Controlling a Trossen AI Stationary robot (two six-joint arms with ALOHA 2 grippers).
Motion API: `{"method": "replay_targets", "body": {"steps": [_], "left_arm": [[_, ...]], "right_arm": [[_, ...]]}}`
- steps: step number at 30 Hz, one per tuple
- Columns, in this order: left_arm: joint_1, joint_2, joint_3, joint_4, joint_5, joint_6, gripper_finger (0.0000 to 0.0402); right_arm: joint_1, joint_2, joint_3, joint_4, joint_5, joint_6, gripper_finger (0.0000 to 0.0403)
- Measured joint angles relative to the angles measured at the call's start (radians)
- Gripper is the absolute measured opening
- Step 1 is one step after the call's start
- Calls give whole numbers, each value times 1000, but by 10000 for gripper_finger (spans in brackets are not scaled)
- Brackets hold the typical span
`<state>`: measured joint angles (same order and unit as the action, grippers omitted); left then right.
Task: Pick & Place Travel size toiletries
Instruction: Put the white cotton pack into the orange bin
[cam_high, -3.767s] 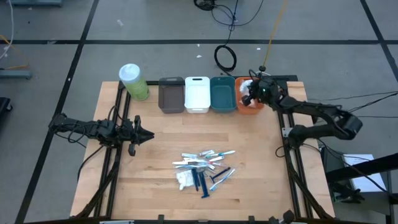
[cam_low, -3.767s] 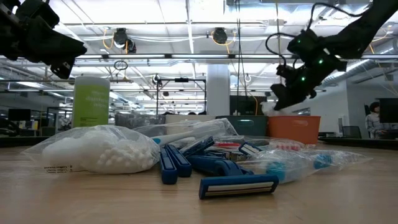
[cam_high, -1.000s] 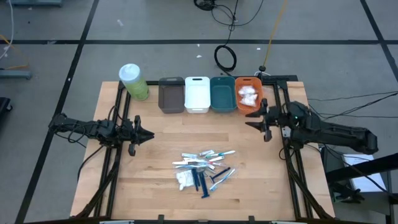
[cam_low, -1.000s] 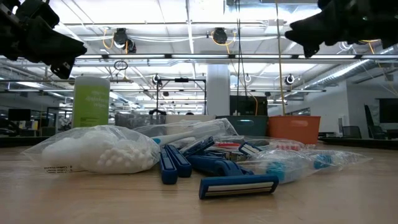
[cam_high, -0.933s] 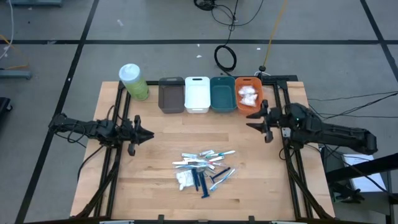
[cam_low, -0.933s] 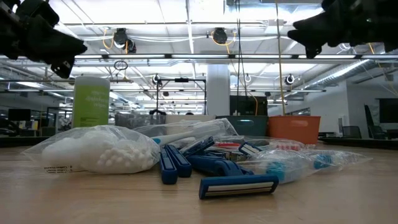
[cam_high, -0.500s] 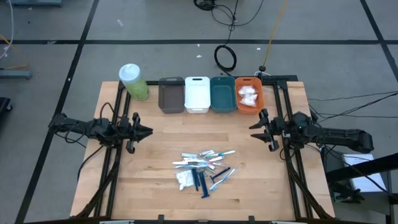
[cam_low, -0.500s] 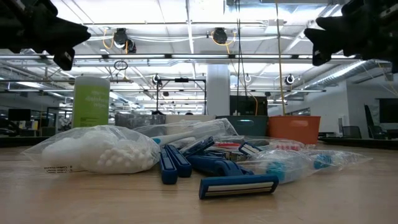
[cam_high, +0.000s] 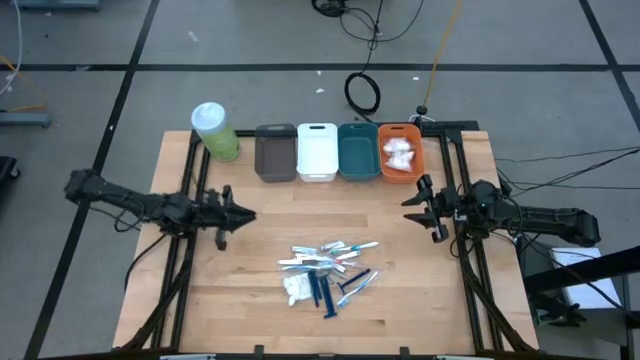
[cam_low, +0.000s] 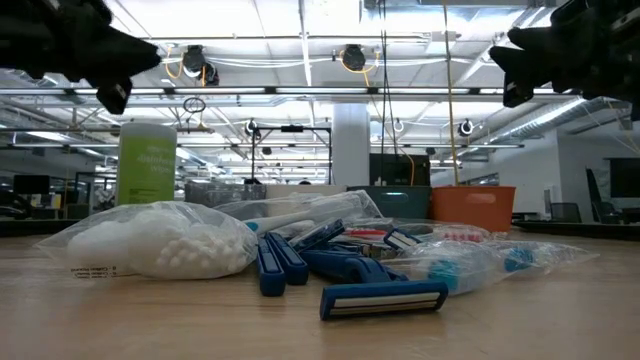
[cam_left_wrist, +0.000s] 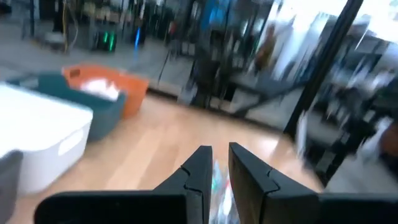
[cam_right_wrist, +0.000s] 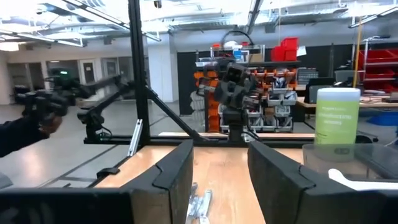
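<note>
The travel size toiletries lie in a loose pile on the wooden table, near its middle: a white pouch, dark blue razors and slim sticks. One more white pouch lies in the orange bin. My left gripper hovers left of the pile, pointing toward it, fingers slightly open with nothing between them. My right gripper hovers at the right side of the table, just near of the orange bin, open and empty. Both are high above the table.
Along the far edge stand a grey bin, a white bin, a teal bin and the orange one, with a pale-green cylinder at the far left. Bare wood surrounds the pile.
My left gripper has moved toward the table's right, closer to the pile. My right gripper has drifted a little toward the near edge, away from the orange bin, and has opened. The pile has not moved.
</note>
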<state>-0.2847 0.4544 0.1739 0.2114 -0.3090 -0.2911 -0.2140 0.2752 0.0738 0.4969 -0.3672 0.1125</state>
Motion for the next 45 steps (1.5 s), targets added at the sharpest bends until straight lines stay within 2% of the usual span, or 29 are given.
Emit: {"method": "replay_targets", "body": {"steps": [2,6,10,14,18,21,26,36,45], "left_arm": [[-19,176,95,-66,-11,-4,51],[-46,527,367,-302,-10,-62,52],[-31,774,645,-469,10,-145,56],[-18,968,831,-508,218,-160,93],[-35,1095,945,-512,427,-218,156],[-56,1165,974,-560,506,-233,201],[-109,1253,976,-605,514,-289,239],[-133,1416,976,-606,464,-422,246],[-130,1433,978,-605,465,-429,242]], "right_arm": [[0,0,-1,0,39,-1,141],[-1,0,-1,0,111,-15,141],[-1,0,-2,0,105,-28,141],[-1,0,-2,0,105,-28,141],[0,1,-2,-1,101,-21,141],[0,3,-2,-13,101,-20,141],[0,8,-2,-23,101,0,141],[0,10,-3,-10,101,2,141],[0,10,-3,-8,102,15,141]]}}
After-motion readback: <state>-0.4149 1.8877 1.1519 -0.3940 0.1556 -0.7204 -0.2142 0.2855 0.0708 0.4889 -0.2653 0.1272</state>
